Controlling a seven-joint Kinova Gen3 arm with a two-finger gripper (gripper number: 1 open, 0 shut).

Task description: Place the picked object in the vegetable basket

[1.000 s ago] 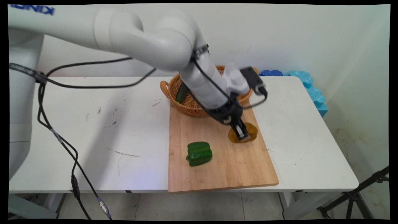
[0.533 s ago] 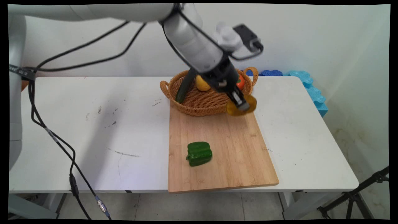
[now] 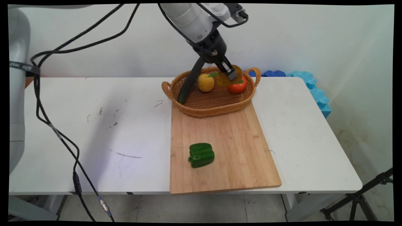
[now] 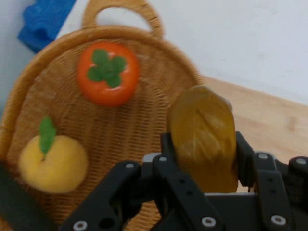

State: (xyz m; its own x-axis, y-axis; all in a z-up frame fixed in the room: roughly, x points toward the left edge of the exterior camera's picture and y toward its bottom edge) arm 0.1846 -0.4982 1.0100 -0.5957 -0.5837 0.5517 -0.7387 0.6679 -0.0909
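White wall backs a white table (image 3: 94,125), where a pale wooden cutting board (image 3: 220,150) lies with a woven basket (image 3: 176,94) at its far end.

High over the basket, the black gripper (image 3: 230,72) is clenched on a rounded, brownish-yellow thing, possibly a potato. The hand view shows the thing pinched between the 2 fingers and lifted clear of every surface, with the basket's wicker floor below it.

Just beneath and beside the thing sits an orange-red persimmon with a green top (image 3: 237,87). Left of that rests a yellow fruit with a small leaf (image 3: 205,83), and a long dark green cucumber (image 3: 188,84) leans against the basket's left rim.

Nearer the camera, a green bell pepper (image 3: 201,154) sits alone on the board, well apart from the basket.

Open room: bare wicker shows in the basket's near half, and most of the board is uncovered. Blue foam blocks (image 3: 311,86) crowd the table's far right corner.
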